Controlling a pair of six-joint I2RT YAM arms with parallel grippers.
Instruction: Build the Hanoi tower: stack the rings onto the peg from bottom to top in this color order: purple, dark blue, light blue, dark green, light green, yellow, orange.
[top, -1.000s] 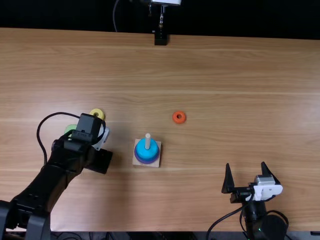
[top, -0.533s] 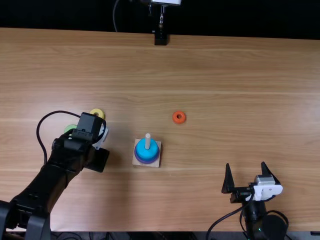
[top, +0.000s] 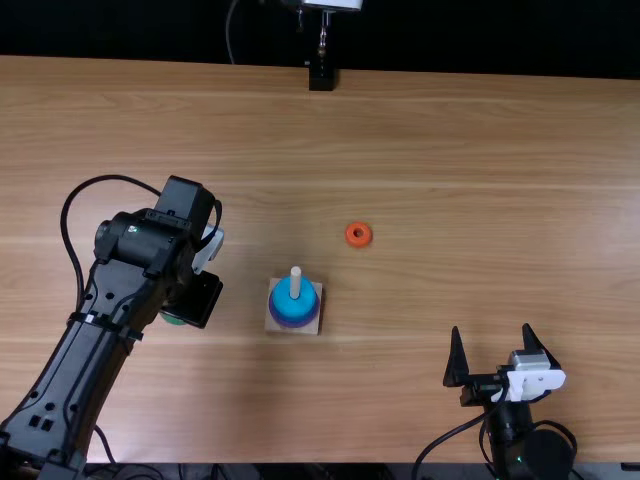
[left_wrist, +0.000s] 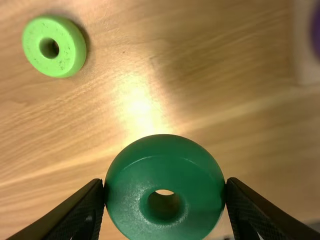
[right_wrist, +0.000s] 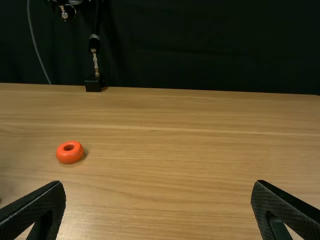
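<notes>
Left wrist view, lower centre: your left end effector pinched the dark green ring across its rim, probably light and stiff; your right end effector gaped empty.

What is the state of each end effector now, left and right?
Left end effector: closed, holding the dark green ring.
Right end effector: open, holding nothing.

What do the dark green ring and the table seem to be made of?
The dark green ring looks like painted wood or plastic, its smooth, glossy coat showing curved highlights; which is unclear. The table looks like wood or wood-look laminate with a satin finish: light brown, streaked with long grain lines, softly reflecting light.
</notes>
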